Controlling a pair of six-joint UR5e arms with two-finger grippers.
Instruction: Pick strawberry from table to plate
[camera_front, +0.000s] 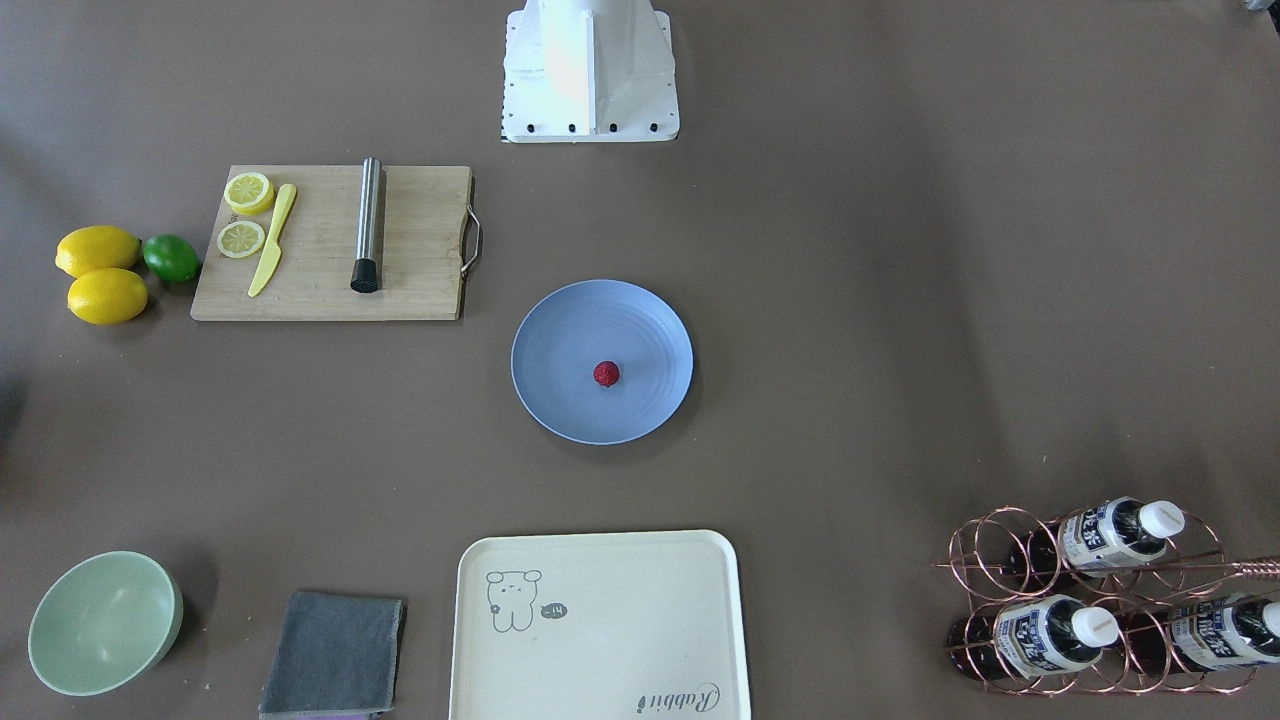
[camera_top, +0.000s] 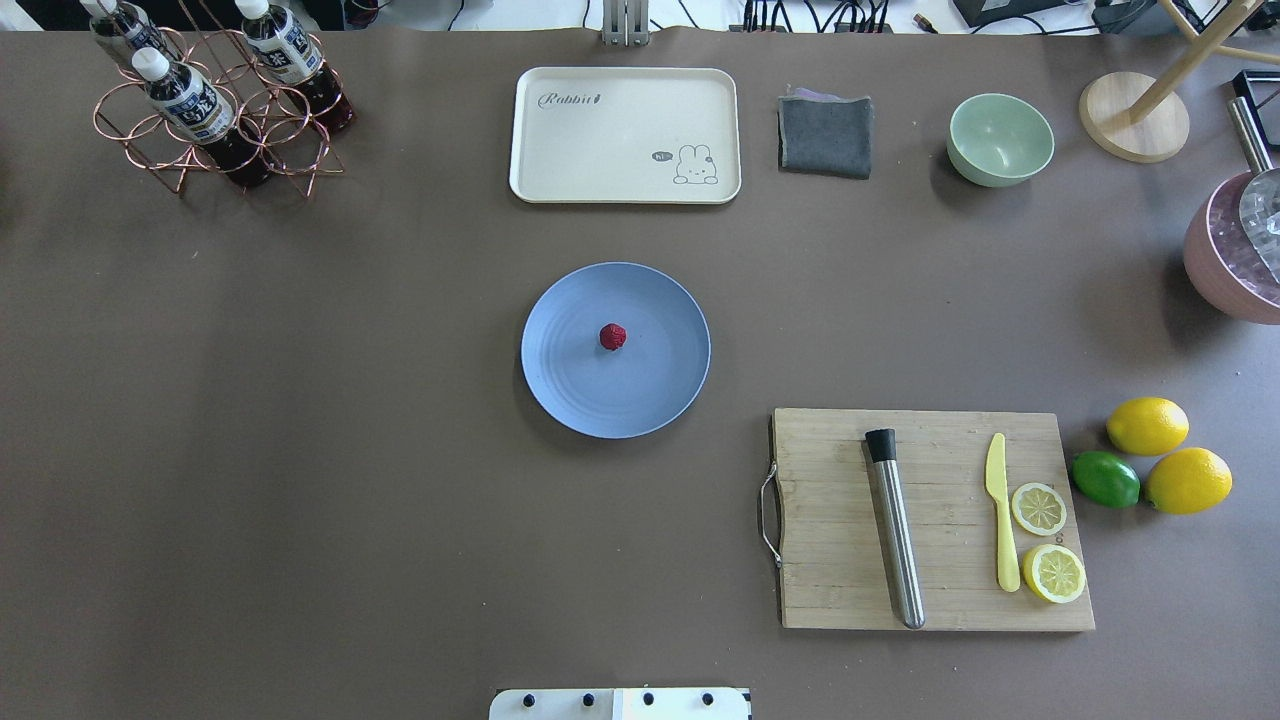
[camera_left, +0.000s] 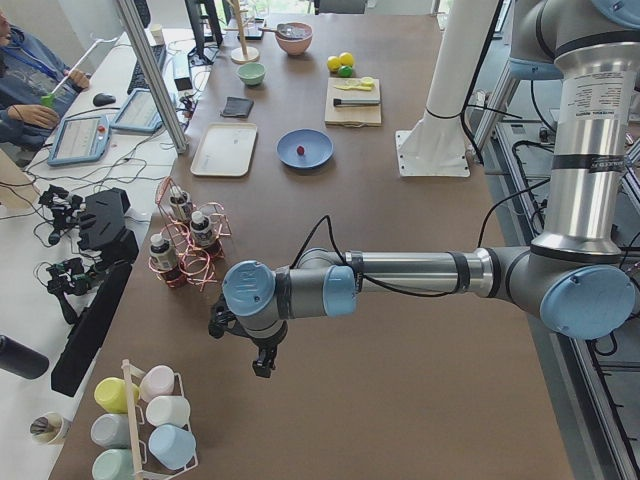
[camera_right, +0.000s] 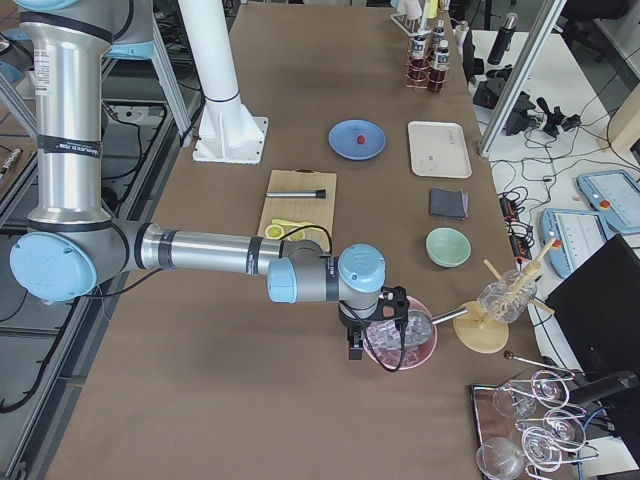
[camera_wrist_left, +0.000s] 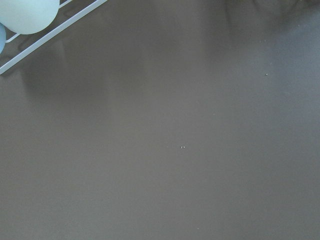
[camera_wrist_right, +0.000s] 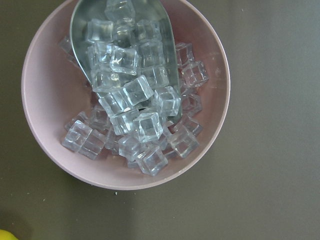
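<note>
The small dark-red strawberry (camera_front: 606, 374) (camera_top: 613, 337) lies near the middle of the round light-blue plate (camera_front: 560, 335) (camera_top: 640, 395), which rests at the centre of the grey-brown table (camera_top: 300, 420). Neither gripper is near it. My left gripper (camera_left: 263, 365) hangs over bare table at the table's left end, beside a cup rack; I cannot tell whether it is open or shut. My right gripper (camera_right: 355, 350) hovers over a pink bowl of ice cubes (camera_wrist_right: 125, 95) at the right end, and its state cannot be told either.
A wooden cutting board (camera_top: 930, 520) carries a steel muddler, a yellow knife and lemon slices, with two lemons (camera_top: 1147, 425) and a lime beside it. A cream tray (camera_top: 625, 135), grey cloth (camera_top: 825, 135), green bowl (camera_top: 1000, 138) and bottle rack (camera_top: 215, 100) line the far edge.
</note>
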